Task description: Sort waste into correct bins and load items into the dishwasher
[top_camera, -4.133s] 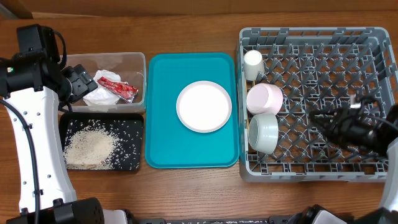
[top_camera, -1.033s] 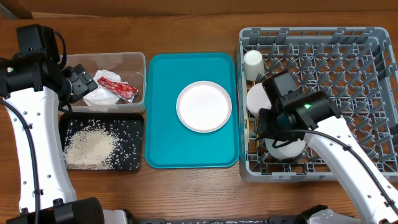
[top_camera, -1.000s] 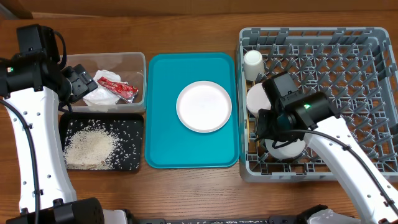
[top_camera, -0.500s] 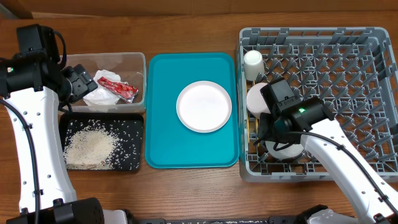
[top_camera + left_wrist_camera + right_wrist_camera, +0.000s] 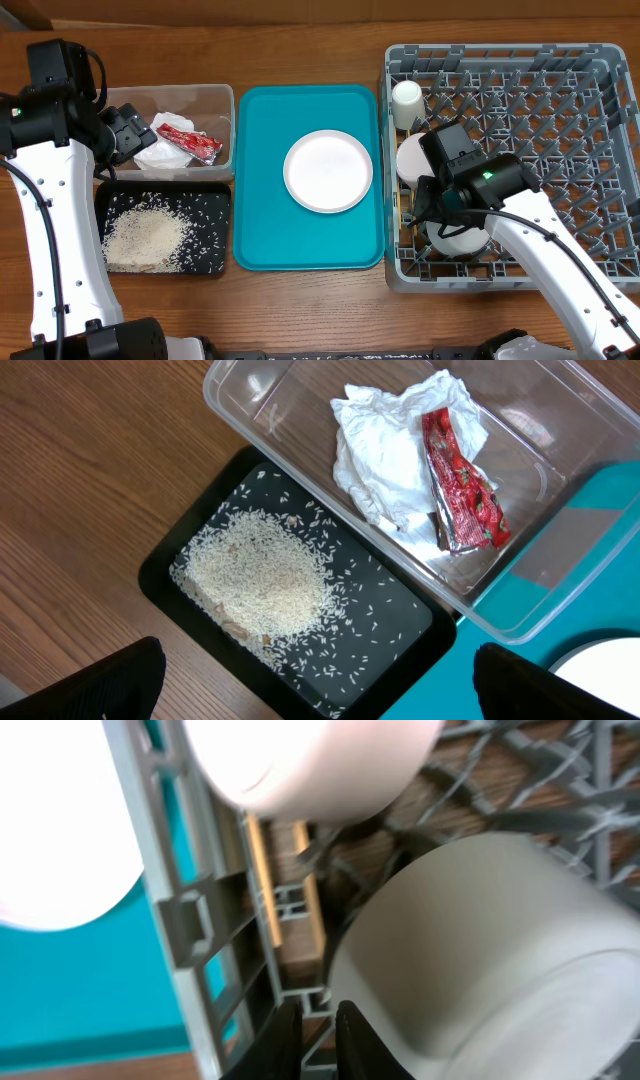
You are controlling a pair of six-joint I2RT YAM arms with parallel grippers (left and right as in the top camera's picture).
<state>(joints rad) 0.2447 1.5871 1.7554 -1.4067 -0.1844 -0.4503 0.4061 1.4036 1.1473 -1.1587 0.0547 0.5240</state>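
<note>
My right gripper [image 5: 422, 208] [image 5: 318, 1038] is shut and empty, low in the left column of the grey dish rack [image 5: 600, 60]. It is beside the pale bowl [image 5: 458, 240] [image 5: 480, 950] and just before two wooden chopsticks [image 5: 312, 910] lying in the rack. The pink bowl [image 5: 412, 160] and small white cup [image 5: 407, 98] stand in the rack. The white plate [image 5: 328, 171] lies on the teal tray. My left gripper [image 5: 122, 138] [image 5: 320, 695] is open and empty above the black tray [image 5: 400, 630] of rice [image 5: 260, 575].
The clear tub [image 5: 215, 100] [image 5: 260, 400] holds the red wrapper [image 5: 462, 490] and white tissue [image 5: 385, 450]. The teal tray [image 5: 260, 240] lies between the bins and the rack. The rack's upright pegs surround my right arm.
My right arm has swung from the rack's right side to its left column over the bowl. In the last second it shifted only slightly. The left arm has not moved.
</note>
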